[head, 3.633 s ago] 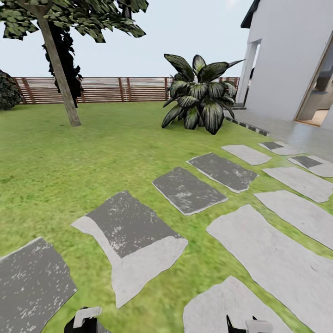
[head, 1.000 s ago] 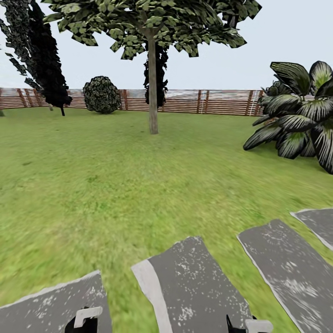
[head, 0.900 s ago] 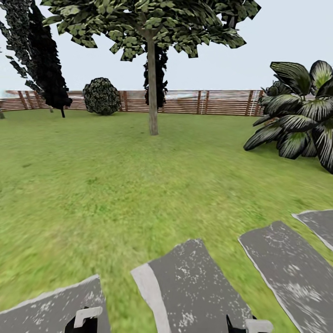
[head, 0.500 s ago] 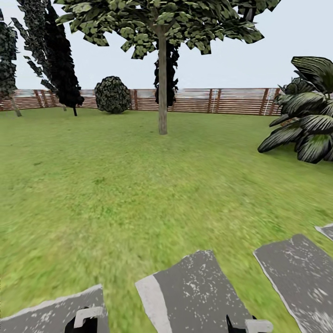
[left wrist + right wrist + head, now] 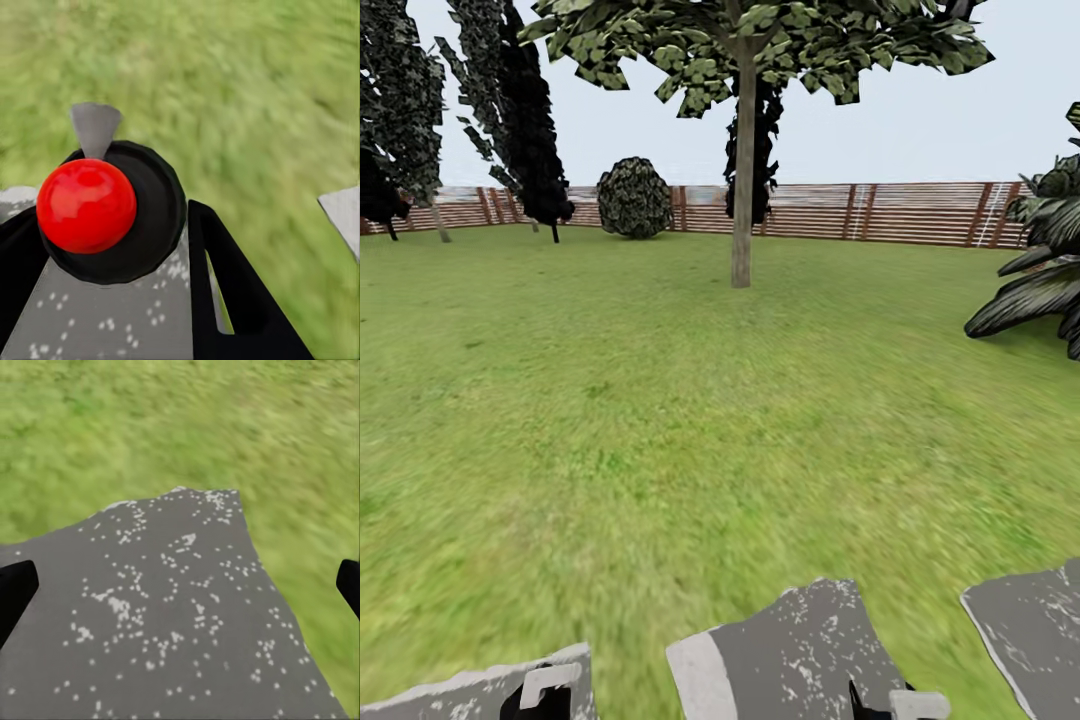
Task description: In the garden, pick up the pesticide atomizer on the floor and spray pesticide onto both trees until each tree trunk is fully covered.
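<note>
While the left tool (image 5: 112,247) clamps the pesticide atomizer (image 5: 112,210), nozzle forward, ready for the tree trunk (image 5: 742,180) at upper centre, the right tool (image 5: 180,585) gapes wide, empty.

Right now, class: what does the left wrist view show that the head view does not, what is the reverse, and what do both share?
Left wrist view: the pesticide atomizer, black with a red ball, held between the left gripper's fingers. Head view: a tree trunk under its leafy crown, the slatted fence and a round bush. Both: green lawn and grey paving stones.
</note>
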